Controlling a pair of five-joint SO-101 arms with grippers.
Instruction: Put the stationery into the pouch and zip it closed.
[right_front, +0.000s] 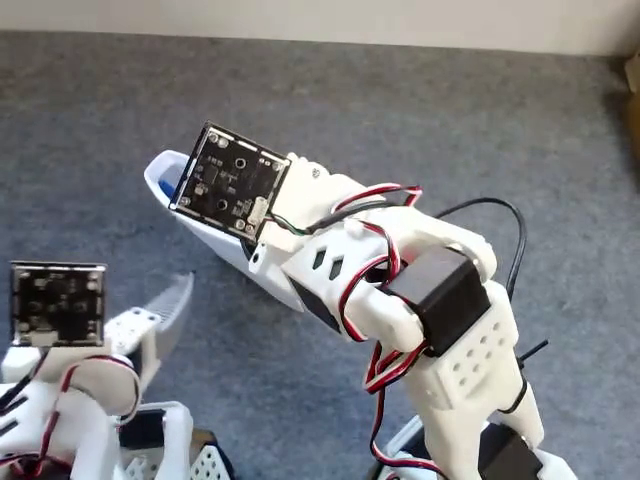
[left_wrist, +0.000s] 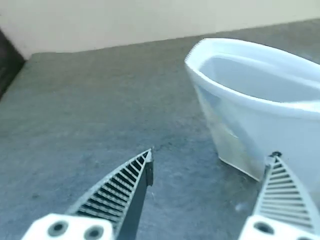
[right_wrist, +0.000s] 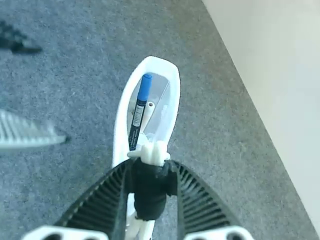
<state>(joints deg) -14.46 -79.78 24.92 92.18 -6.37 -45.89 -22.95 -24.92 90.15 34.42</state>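
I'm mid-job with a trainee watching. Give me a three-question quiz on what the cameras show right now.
1. True or false: the left gripper is shut on the pouch.
2. What colour is the cap of the pen inside the pouch? A red, B blue, C green.
3. Fill in: the black item with a white end, held over the open pouch, is in the ____ gripper.

Key: 1 false, it is open and holds nothing. 2 B. 3 right; the right gripper is shut on it.
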